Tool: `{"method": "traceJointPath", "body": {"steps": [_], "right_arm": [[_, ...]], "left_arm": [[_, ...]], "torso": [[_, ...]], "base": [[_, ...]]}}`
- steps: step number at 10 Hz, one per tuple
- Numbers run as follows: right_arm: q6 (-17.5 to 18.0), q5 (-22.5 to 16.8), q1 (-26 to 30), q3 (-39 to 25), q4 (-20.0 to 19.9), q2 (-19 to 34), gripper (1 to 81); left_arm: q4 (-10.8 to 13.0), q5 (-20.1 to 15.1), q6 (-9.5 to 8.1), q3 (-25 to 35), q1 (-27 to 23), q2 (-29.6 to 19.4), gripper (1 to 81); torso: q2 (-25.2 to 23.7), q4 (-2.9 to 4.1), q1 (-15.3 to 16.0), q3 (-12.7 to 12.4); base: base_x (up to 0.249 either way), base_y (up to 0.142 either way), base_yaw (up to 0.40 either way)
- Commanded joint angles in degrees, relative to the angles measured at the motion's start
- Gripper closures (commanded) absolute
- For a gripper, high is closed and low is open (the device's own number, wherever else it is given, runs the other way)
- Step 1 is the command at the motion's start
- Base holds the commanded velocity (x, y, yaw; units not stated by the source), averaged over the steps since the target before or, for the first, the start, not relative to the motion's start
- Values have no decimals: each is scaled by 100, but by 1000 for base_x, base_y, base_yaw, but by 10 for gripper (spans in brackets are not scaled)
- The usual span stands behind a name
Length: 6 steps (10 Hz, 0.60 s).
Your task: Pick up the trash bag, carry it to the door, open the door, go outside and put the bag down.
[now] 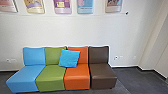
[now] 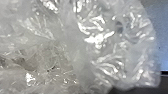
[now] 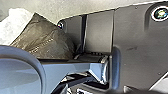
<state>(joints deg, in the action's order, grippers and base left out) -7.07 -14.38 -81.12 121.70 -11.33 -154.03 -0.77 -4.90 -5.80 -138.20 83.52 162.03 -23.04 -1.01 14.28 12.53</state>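
Crinkled, shiny translucent plastic of the trash bag (image 2: 97, 40) takes up most of the left wrist view, with duller greyish-brown folds at its lower left. In the right wrist view, a brownish, creased part of the trash bag (image 3: 45, 37) shows beside the robot's dark base, with whitish plastic at its far edge. The bag's top and the grip on it are hidden, and I cannot tell how either gripper stands. No door is in sight.
A row of blue, green, orange and brown seats (image 1: 77, 77) stands along the white wall (image 1: 82, 31) ahead, with a blue cushion (image 1: 69, 58) on it. Posters (image 1: 62, 6) hang above. Dark floor (image 1: 140, 80) extends at the right towards a wall corner.
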Motion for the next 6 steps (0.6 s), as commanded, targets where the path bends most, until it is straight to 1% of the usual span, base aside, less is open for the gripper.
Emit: {"method": "traceJointPath", "body": {"steps": [1,3,4,5,6], "right_arm": [[-22,-390,319,-34,-36,45,10],[-22,-390,311,-24,-36,27,10],[-22,-390,311,-24,-19,27,10],[-22,-390,319,-16,-10,27,10],[-22,-398,328,-16,-10,19,10]], "left_arm": [[-2,-398,36,-118,-243,32,811],[59,-406,35,-180,-243,137,811],[68,-406,44,-233,-243,181,811],[68,-406,44,-321,-243,243,811],[68,-406,44,-382,-243,278,811]], "torso": [[551,0,-354,0],[927,0,-598,0],[1130,0,-730,-138],[1338,0,-863,-418],[1480,0,-953,-479]], "base": [[0,0,0],[0,0,0],[0,0,0],[0,0,0],[0,0,0]]}}
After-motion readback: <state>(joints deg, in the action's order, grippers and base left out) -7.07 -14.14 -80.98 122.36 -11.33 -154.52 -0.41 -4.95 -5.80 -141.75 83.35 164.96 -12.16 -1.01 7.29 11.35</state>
